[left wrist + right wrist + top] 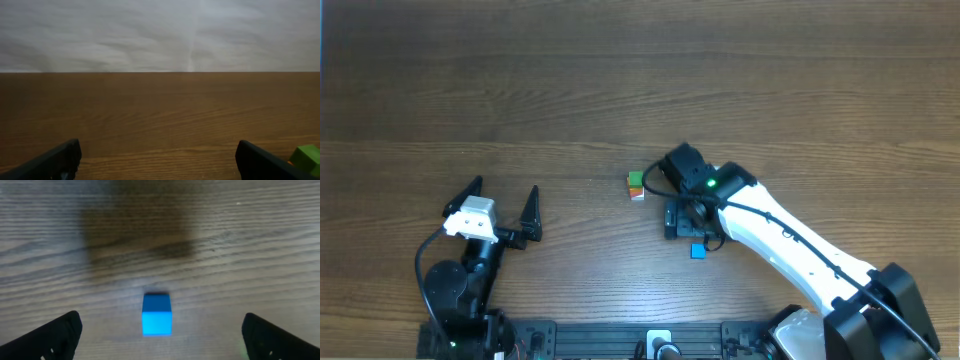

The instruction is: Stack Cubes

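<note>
A blue cube lies alone on the wooden table. In the right wrist view the blue cube sits centred between the wide-apart fingers of my right gripper. That gripper is open and hovers above the cube, pointing down. To its left stands a small stack with a green cube on top and orange and white showing beneath. My left gripper rests open near its base with nothing in it. Its wrist view catches the green cube at the edge.
The bare wooden table stretches wide on the far side and to the left. A pale wall rises behind the table's far edge.
</note>
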Robot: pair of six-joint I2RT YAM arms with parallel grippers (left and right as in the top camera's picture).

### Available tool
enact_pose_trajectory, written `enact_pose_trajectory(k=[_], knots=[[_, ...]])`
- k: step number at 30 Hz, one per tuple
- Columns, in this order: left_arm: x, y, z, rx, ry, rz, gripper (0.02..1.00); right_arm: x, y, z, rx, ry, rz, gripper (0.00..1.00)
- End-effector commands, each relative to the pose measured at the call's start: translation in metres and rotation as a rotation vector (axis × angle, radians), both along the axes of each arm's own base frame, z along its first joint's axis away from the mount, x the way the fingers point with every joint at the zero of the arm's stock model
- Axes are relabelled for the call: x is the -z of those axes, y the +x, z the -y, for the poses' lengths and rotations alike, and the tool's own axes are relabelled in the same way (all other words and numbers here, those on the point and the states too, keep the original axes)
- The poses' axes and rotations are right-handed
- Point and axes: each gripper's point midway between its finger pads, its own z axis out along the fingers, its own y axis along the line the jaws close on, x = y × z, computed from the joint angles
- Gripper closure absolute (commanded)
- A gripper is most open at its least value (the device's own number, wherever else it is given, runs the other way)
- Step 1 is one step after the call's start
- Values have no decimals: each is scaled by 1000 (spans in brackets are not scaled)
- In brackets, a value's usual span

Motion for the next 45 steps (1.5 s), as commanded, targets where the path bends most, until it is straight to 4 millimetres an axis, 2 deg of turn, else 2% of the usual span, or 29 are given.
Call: enact_pose_trajectory(k=[1, 10, 20, 33, 45], knots=[[1, 0, 3, 16, 17, 5, 18, 17, -10, 3, 14, 27, -6, 9], [1, 0, 3, 16, 17, 5, 20, 40, -17, 5, 13, 51, -1, 7], [1, 0, 3, 16, 17, 5, 18, 43, -16, 3, -14, 51, 14, 9], [1, 0, 3, 16, 17, 5, 18, 43, -19, -2, -44, 53, 16, 198], [1, 0, 3, 16, 17, 5, 18, 43, -20, -1, -44, 49, 9, 281]])
